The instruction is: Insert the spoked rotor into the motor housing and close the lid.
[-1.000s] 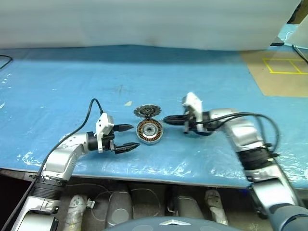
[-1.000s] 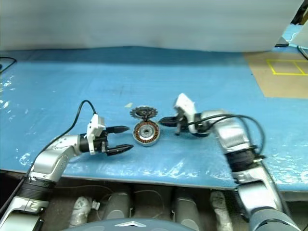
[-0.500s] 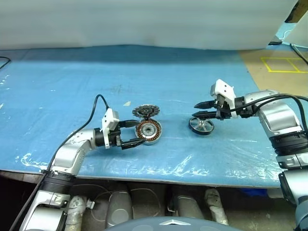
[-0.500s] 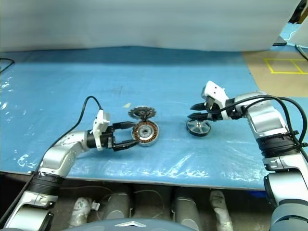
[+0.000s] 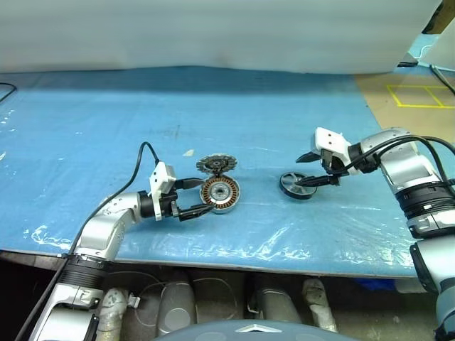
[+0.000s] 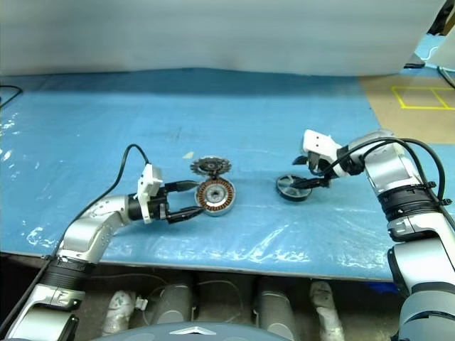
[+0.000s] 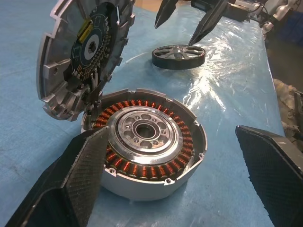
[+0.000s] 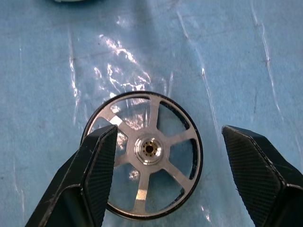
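Presently: flat silver-grey spoked rotor disc [image 8: 143, 155] lies flat toward the blue table's [image 5: 85, 114] right edge, directly beneath the right gripper [image 5: 311, 169], jaws wide, empty; left gripper [image 5: 199, 196], wide, flanks copper-wound silver motor housing [image 7: 150, 144].

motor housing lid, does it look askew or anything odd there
The lid isn't damaged; it stands tipped up on edge behind the motor housing, leaving the copper windings exposed. The spoked rotor lies flat on the blue table cover, apart from the housing, under the open right gripper. Nothing is spilled.
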Controlling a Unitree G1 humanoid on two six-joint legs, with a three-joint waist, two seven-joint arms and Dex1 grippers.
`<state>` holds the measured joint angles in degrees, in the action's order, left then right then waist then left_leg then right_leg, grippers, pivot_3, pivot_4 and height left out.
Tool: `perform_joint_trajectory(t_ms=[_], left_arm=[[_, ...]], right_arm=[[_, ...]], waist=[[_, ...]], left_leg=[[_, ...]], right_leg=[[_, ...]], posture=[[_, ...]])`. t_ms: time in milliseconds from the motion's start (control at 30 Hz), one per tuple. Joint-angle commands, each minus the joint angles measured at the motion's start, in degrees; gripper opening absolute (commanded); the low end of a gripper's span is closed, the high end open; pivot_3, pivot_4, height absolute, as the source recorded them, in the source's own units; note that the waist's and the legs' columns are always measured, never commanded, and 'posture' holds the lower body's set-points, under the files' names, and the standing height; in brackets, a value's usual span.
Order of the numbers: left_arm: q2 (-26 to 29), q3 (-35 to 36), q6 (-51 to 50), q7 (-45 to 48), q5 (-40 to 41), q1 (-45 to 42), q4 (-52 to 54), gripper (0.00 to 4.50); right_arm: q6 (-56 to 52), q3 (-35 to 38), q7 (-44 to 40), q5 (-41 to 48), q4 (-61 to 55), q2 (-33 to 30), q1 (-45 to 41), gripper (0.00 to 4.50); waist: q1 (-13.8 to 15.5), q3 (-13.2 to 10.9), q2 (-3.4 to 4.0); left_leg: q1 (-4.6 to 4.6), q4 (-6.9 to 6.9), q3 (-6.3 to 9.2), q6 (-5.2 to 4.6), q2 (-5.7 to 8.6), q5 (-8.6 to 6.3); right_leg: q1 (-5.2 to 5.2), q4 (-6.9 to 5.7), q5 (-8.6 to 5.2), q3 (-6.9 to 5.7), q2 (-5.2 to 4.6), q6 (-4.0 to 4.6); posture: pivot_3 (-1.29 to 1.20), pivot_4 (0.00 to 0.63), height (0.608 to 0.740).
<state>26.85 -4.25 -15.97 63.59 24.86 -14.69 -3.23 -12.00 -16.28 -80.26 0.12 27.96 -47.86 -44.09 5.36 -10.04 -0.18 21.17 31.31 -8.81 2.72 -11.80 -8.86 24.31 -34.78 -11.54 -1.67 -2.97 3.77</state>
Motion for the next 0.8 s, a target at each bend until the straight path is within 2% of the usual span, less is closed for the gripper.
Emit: perform_joint_trajectory(t_ms=[33,567,667,800], left_arm=[[-0.1,0.4,1.0,-0.2,0.2,0.3,2.5,4.5],[-1.1,-0.4,2.2,0.7,-0.7,-0.3,0.4,4.5],[-1.1,-0.3,2.5,0.8,-0.9,-0.2,0.0,4.5],[-1.1,-0.1,3.2,1.0,-1.2,-0.3,-0.8,4.5]], right_arm=[[2.2,0.7,-0.4,-1.1,1.1,-0.9,-1.7,3.67],[2.1,0.8,-0.4,-2.2,2.3,0.9,1.3,3.67],[3.1,0.3,-0.5,-3.0,2.0,0.5,2.4,3.06],[2.2,1.0,-0.7,-2.4,2.0,0.9,2.7,1.75]], waist=[[0.0,0.0,0.0],[0.0,0.0,0.0],[0.0,0.0,0.0],[-0.1,0.0,-0.03]], left_leg=[[-0.01,0.0,0.0,0.0,0.0,0.0],[-0.01,0.0,0.0,-0.01,-0.01,0.0],[-0.01,0.0,0.0,0.0,-0.01,0.0],[-0.05,0.0,-0.01,0.0,-0.01,0.0]], right_leg=[[0.0,0.0,0.0,0.0,0.0,0.0],[0.0,-0.01,0.0,0.0,0.01,0.01],[0.0,0.0,0.0,0.0,0.0,0.01],[-0.02,-0.01,0.0,0.01,0.0,0.0]], posture=[[0.0,0.15,0.74],[0.0,0.15,0.74],[0.0,0.15,0.74],[0.0,0.15,0.74]])
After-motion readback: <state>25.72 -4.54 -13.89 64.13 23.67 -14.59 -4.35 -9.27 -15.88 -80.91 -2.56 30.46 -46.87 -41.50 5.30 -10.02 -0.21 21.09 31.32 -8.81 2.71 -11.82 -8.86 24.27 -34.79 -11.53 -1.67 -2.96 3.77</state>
